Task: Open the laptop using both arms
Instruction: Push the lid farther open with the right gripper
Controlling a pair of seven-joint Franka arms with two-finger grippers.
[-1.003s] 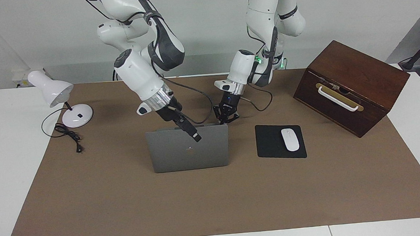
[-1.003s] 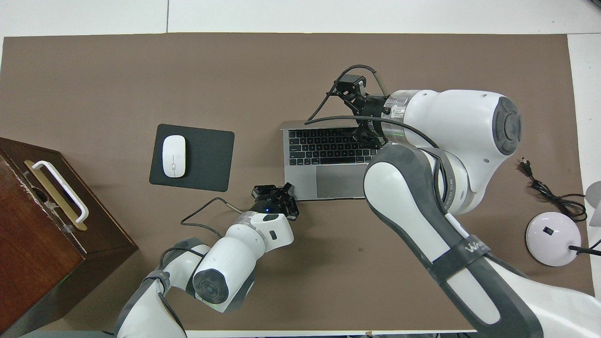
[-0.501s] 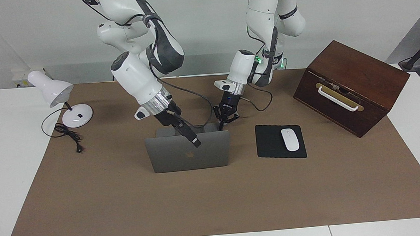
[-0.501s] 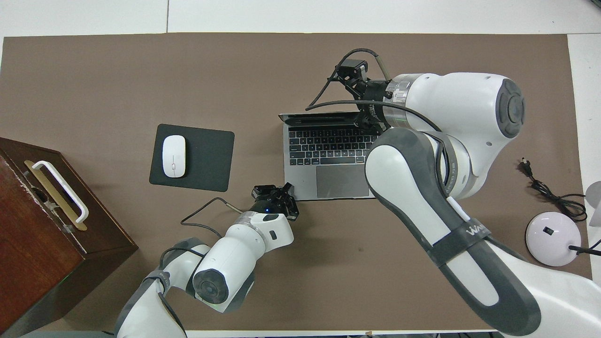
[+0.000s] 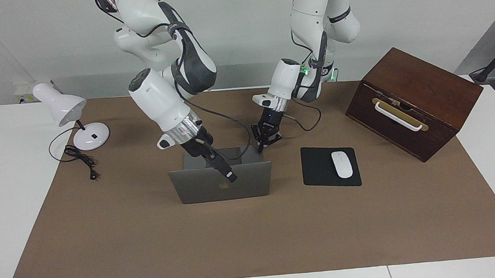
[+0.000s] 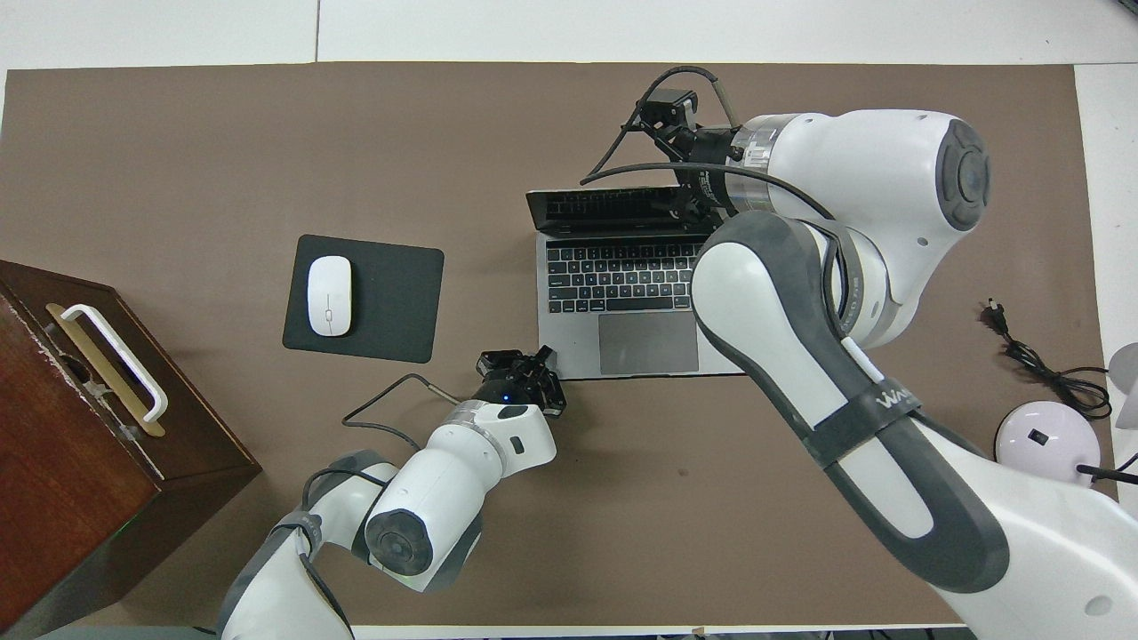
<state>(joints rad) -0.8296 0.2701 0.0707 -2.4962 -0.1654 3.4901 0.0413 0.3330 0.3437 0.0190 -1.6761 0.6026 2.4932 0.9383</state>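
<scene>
Facing view shows the laptop (image 5: 221,184) well open near the middle of the brown mat (image 5: 262,237), its lid raised to about upright, the logo side toward the camera. Judging by that angle, the task is almost done; what is left seems to be a last push on the lid, if any, and drawing back.

The right gripper (image 5: 228,174) sits at the lid's top edge, near its middle. It is on or against the edge, but I cannot tell how far open it is, or whether it pinches or only pushes. The left gripper (image 5: 263,143) presses down at the base's corner nearest the robots, toward the left arm's end; its fingers look drawn together, though I cannot tell for sure.

In the overhead view the base (image 6: 622,302) lies flat, with dark keys, a smooth pale trackpad and a glossy dark screen (image 6: 613,209) mirroring the keys. The shell is thin, matte silver-grey metal with rounded corners. Beside it, toward the left arm's end, lies 1 flat black mouse pad (image 6: 391,302) with a smooth white mouse (image 6: 329,295).
</scene>
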